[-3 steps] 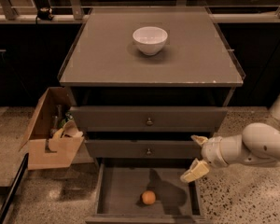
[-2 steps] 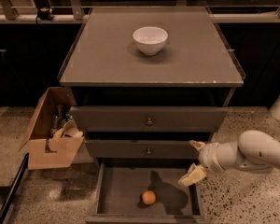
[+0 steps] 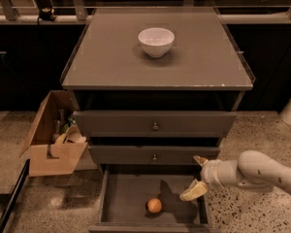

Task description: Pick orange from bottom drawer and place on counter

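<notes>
The gripper (image 3: 197, 176) hangs over the right side of the pulled-out bottom drawer (image 3: 121, 198). Its two fingers are spread wide apart with nothing between them. The orange (image 3: 154, 205) lies on the drawer floor, below and to the left of the gripper, near it but not touching. Just above the gripper is the middle drawer (image 3: 116, 154), then the top drawer (image 3: 111, 123). Higher and farther back is the counter (image 3: 111, 67), bearing a white bowl (image 3: 156, 41). Far to the left stands a cardboard box (image 3: 53, 154).
</notes>
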Tool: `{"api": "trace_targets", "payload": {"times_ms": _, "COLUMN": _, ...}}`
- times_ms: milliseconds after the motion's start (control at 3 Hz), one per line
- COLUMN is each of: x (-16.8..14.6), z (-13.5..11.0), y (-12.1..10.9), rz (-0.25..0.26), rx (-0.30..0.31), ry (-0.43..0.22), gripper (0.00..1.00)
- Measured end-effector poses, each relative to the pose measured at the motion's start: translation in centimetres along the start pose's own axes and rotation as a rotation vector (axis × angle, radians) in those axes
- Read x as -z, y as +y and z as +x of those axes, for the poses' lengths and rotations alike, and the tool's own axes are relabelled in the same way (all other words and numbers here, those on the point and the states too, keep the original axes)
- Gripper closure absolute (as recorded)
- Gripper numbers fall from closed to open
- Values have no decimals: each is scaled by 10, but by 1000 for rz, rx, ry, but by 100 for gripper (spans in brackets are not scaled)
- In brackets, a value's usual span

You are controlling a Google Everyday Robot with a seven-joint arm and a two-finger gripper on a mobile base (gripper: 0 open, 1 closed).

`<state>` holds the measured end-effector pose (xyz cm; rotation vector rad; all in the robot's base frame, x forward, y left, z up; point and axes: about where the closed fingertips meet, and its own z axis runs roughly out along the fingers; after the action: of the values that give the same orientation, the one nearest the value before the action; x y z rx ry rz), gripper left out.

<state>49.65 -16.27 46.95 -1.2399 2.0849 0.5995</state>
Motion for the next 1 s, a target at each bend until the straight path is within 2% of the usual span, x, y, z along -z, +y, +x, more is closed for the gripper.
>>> {"api": "trace_targets", "payload": {"times_ms": 333, "x": -23, "z": 17, "y": -2, "rz": -6, "rx": -17, "ry": -6, "gripper": 0}}
{"api": "trace_targets", "payload": {"times_ms": 1000, "x": -66, "z": 42, "y": -3, "rz": -69, "rx": -45, "ry": -20, "gripper": 0}}
